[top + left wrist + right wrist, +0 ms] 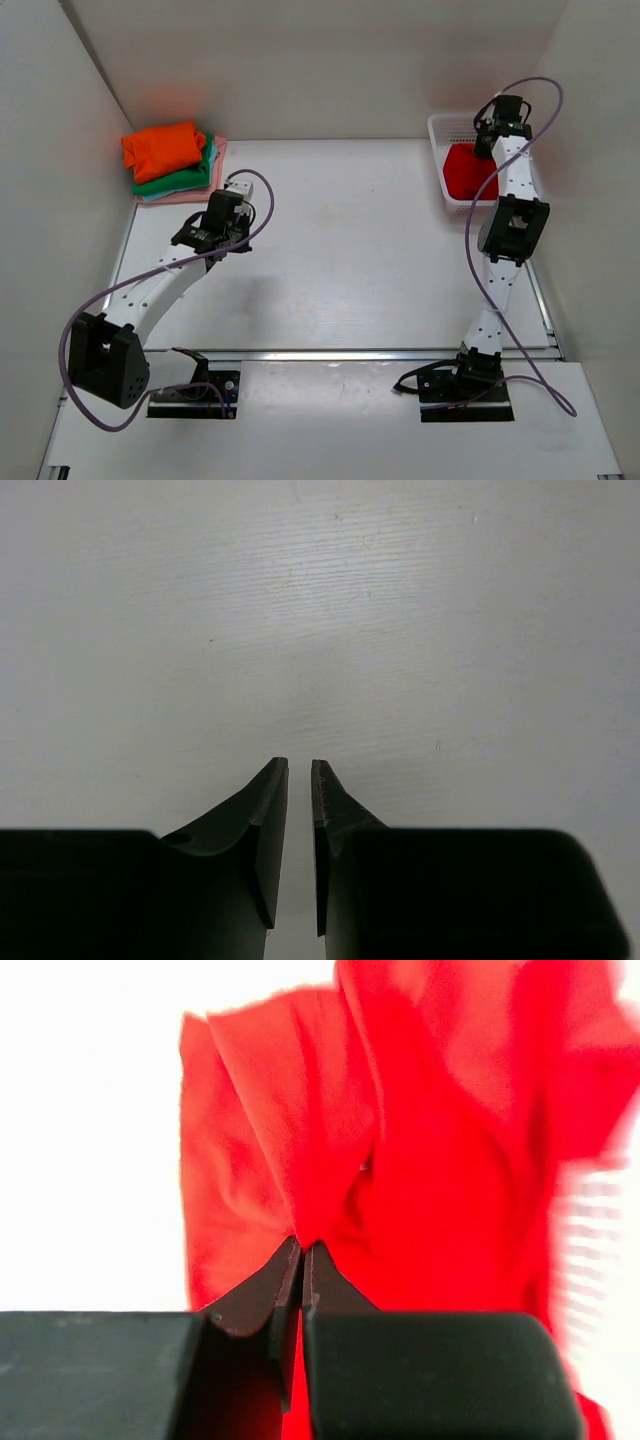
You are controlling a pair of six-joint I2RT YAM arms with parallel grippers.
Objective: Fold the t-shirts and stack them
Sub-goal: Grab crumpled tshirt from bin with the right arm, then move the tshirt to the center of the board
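A folded stack sits at the table's back left: the orange t-shirt (163, 146) on top, the green t-shirt (188, 180) under it, the pale pink t-shirt (220, 150) at the bottom. The red t-shirt (468, 172) lies bunched in the white mesh basket (446, 126) at the back right. My right gripper (489, 138) is over the basket, shut on a fold of the red t-shirt (420, 1140), the jaws (302, 1243) pinching the cloth. My left gripper (236, 203) hovers just right of the stack, its jaws (300, 765) nearly together and empty over bare table.
White walls enclose the table (350, 250) on the left, back and right. The basket stands against the back wall. The right arm (512, 225) reaches up along the table's right side. Purple cables loop from both arms.
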